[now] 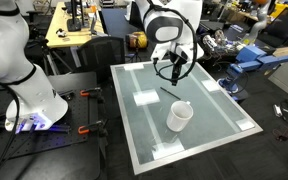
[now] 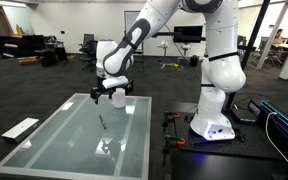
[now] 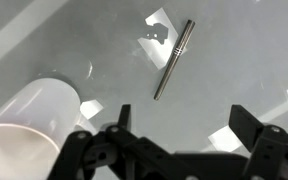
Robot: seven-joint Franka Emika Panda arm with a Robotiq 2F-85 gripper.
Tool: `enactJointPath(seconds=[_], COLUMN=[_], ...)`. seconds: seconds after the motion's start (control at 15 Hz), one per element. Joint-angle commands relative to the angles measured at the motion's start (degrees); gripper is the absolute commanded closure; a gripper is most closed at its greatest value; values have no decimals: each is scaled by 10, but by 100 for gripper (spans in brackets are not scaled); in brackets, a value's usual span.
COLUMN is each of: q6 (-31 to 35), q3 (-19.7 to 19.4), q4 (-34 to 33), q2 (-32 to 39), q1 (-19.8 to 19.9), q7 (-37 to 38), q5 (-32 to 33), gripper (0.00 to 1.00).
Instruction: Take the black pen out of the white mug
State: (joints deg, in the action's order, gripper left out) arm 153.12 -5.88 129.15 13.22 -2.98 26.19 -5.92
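Observation:
The black pen [image 3: 174, 60] lies flat on the glass table, outside the white mug [image 3: 29, 120] and apart from it. In an exterior view the pen [image 1: 170, 93] lies between my gripper [image 1: 170, 72] and the mug [image 1: 179, 117]. In the wrist view my gripper [image 3: 184, 125] hangs above the table with its fingers spread wide and nothing between them; the pen is just beyond the fingertips and the mug is off to the left. In an exterior view my gripper [image 2: 111, 95] hovers above the pen [image 2: 102, 122]. No pen shows in the mug.
The glass table [image 1: 214, 110] has a pale frame and bright light patches [image 3: 156, 35]. Desks, chairs and lab gear [image 1: 254, 45] stand beyond it. The robot's white base [image 2: 212, 120] stands beside the table on a black bench.

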Motion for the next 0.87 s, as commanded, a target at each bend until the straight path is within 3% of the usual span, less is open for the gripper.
enactJointPath(seconds=[0.0,0.2,0.27,0.8], q6=[-14,-11,-2,-1], q3=[10,14,13,13], q4=[33,46,22,24], q2=[-61,-87,-53,-51], q1=[5,7,9,10], q7=[-1,1,-1,-1], q5=[-11,-9,-1,-1], gripper=[0,0,0,0])
